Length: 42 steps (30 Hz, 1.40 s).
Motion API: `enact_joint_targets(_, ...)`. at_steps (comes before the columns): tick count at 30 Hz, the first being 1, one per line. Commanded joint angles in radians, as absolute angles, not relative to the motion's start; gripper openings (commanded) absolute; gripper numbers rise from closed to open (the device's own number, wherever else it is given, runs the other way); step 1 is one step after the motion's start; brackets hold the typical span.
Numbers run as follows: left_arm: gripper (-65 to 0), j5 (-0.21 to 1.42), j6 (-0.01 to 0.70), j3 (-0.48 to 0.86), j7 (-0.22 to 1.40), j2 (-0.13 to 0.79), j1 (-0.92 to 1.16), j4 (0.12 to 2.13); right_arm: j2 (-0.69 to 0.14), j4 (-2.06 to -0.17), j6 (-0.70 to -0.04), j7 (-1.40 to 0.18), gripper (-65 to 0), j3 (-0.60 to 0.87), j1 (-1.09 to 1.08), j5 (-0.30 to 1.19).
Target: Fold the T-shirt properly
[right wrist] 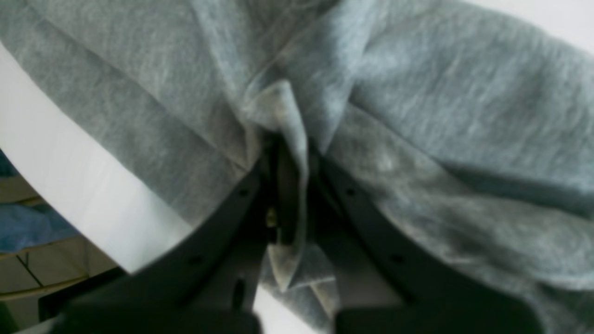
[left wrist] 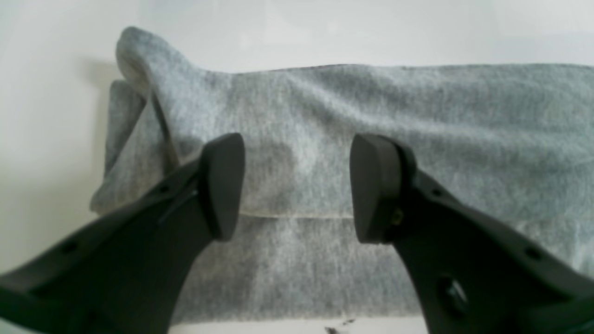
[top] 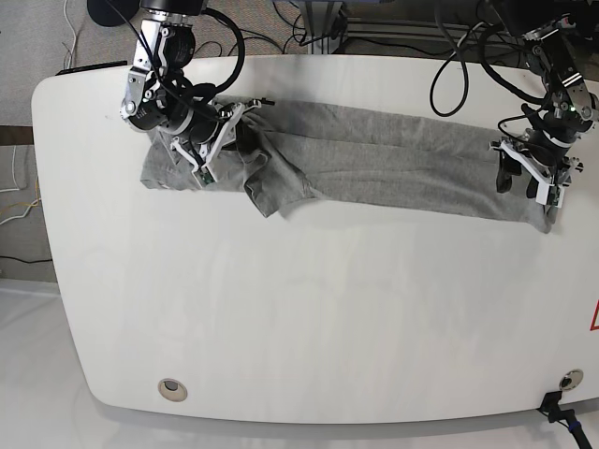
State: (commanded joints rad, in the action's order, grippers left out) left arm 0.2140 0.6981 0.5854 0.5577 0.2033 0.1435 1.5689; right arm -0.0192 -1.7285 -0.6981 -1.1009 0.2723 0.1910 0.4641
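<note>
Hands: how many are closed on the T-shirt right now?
1. The right hand pinches a fold of the T-shirt. The left hand is open above the other end.

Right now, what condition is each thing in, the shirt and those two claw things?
T-shirt: folded into a long band across the table, bunched and wrinkled at the end by the right gripper.
Right gripper: shut on a pinched fold of the T-shirt.
Left gripper: open, jaws apart over the shirt's other end, holding nothing.
</note>
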Motion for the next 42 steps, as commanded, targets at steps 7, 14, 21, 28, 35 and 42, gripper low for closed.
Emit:
enact_joint_targets(7,-29.9,0.214,0.698,0.585,0.558,0.202,0.147,1.569,-0.021,-1.728,-0.698,-1.046,-55.2,0.274,0.214,0.458)
enact_joint_targets(14,-29.9,0.214,0.698,0.585,0.558,0.205,0.147,1.569,-0.071,-1.751,-0.698,-0.993,-23.8,0.274,0.216,0.458)
enact_joint_targets(21,-29.9,0.214,0.698,0.585,0.558,0.205,0.148,1.569,-0.094,-1.919,-0.698,-0.949,-23.8,0.271,0.232,0.458)
enact_joint_targets(28,-29.9,0.214,0.698,0.585,0.558,0.205,0.148,1.569,-0.116,-2.008,-0.698,-0.947,-23.9,0.282,0.236,0.456)
enact_joint_targets(35,-29.9,0.214,0.698,0.585,0.558,0.205,0.148,1.569,-0.139,-2.009,-0.698,-0.932,-24.0,0.280,0.251,0.456)
enact_joint_targets(42,-29.9,0.214,0.698,0.585,0.556,0.203,0.148,1.569,-0.136,-1.948,-0.698,-0.811,-62.0,0.222,0.265,0.444)
